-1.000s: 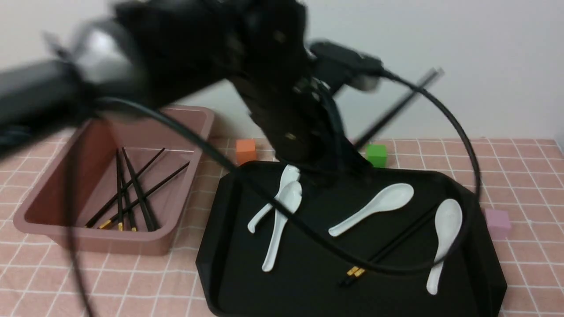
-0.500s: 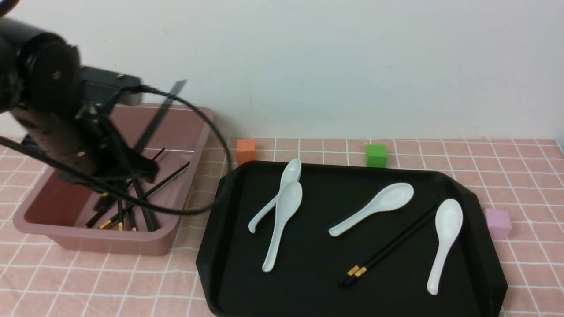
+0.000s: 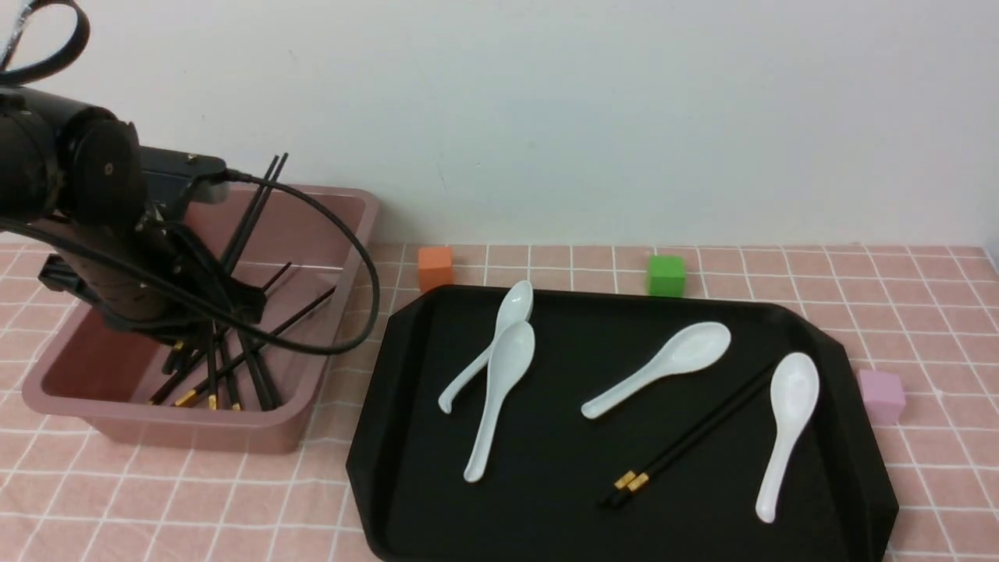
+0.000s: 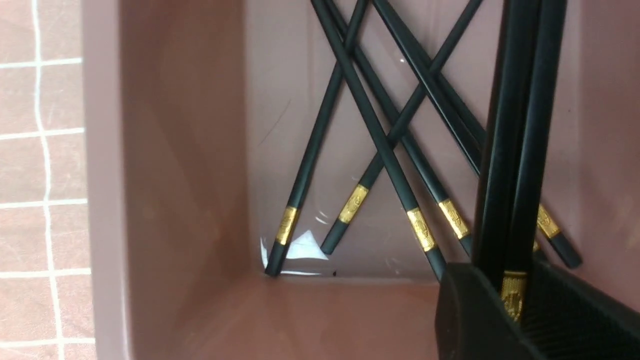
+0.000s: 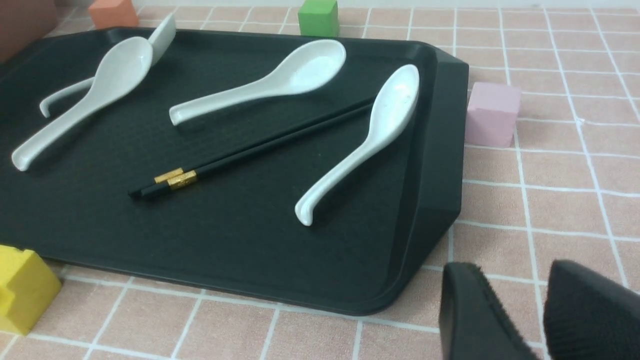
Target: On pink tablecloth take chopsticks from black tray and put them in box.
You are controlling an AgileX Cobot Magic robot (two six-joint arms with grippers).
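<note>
My left gripper (image 3: 195,332) is opening around a pair of black chopsticks (image 3: 254,207) near their gold bands with them still tilted inside the pink-brown box (image 3: 347,234). In the left wrist view the tilted pair (image 4: 515,150) rises from the gripper (image 4: 515,295) above several chopsticks (image 4: 350,100) lying crossed on the box floor (image 4: 175,150). Another pair of chopsticks (image 3: 687,437) lies on the black tray (image 3: 546,515), also in the right wrist view (image 5: 260,150). My right gripper (image 5: 537,285) is open and empty over the pink tablecloth (image 5: 550,170), beside the tray's corner (image 5: 435,150).
Several white ceramic spoons (image 3: 663,367) lie on the tray. An orange cube (image 3: 435,268) and a green cube (image 3: 666,275) stand behind the tray, a pink cube (image 3: 882,394) at its right, a yellow block (image 5: 20,287) at its front. A white wall stands behind.
My left arm has swung left from above the tray to the box, carrying the pair of chopsticks, and has lowered them into it. The things on the tray have not moved.
</note>
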